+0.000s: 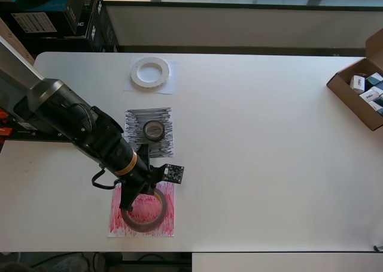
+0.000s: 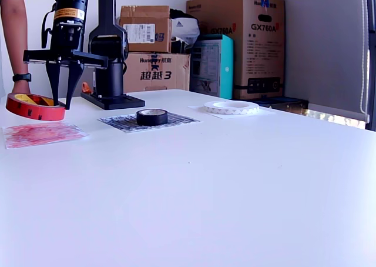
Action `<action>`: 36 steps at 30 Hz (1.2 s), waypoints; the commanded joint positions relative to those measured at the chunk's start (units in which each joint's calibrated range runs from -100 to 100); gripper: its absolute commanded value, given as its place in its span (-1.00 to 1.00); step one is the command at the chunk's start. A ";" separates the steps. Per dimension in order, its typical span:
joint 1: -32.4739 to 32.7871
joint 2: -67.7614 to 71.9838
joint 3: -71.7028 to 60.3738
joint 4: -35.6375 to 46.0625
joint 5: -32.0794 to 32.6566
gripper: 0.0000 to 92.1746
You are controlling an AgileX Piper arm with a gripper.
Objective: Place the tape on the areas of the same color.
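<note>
I am holding the red roll (image 2: 35, 106) pinched in my gripper (image 2: 63, 99), lifted clear above the red sheet (image 2: 42, 133); black roll (image 1: 153, 129) is sitting on black sheet (image 1: 135, 119), white ring (image 1: 149, 72) on white sheet (image 1: 170, 86).

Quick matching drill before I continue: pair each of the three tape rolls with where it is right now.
Things:
1. white tape ring
2. black tape roll
3. red tape roll

Places:
A. held in the gripper, raised above the red sheet
B. resting on the white sheet
C. resting on the black scribbled sheet

Pairs: 1-B, 2-C, 3-A
</note>
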 commanded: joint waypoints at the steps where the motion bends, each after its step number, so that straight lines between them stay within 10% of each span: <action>1: 0.13 1.37 -0.54 -0.35 0.10 -1.00; 25: 0.68 3.52 0.46 -0.35 -1.45 -0.98; 36: 0.44 3.62 0.46 -0.35 -2.68 -0.15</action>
